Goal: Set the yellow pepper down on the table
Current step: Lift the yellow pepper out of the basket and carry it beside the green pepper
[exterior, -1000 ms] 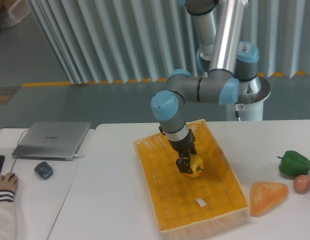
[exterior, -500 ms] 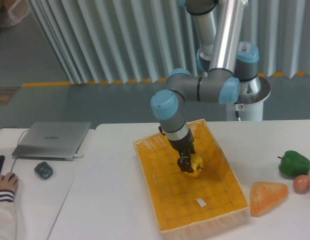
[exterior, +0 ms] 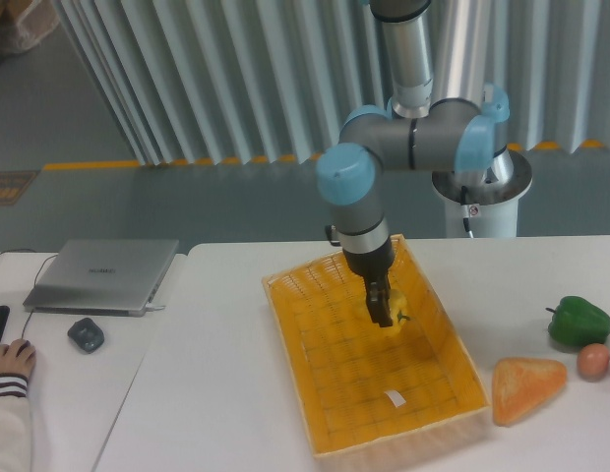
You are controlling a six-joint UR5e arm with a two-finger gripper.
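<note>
My gripper (exterior: 385,311) is shut on the yellow pepper (exterior: 396,308) and holds it well above the floor of the yellow woven basket (exterior: 315,423). Only the pepper's right part shows beside the dark fingers. The basket stands on the white table (exterior: 216,393), which spreads around it on all sides.
A green pepper (exterior: 579,321), an orange wedge (exterior: 526,385) and a small brownish egg-shaped item (exterior: 593,361) lie at the right. On the left are a laptop (exterior: 103,274), a mouse (exterior: 86,334) and a person's hand (exterior: 10,359). A white tag (exterior: 395,398) lies in the basket.
The arm has risen and swung right, carrying the pepper up and to the right inside the basket.
</note>
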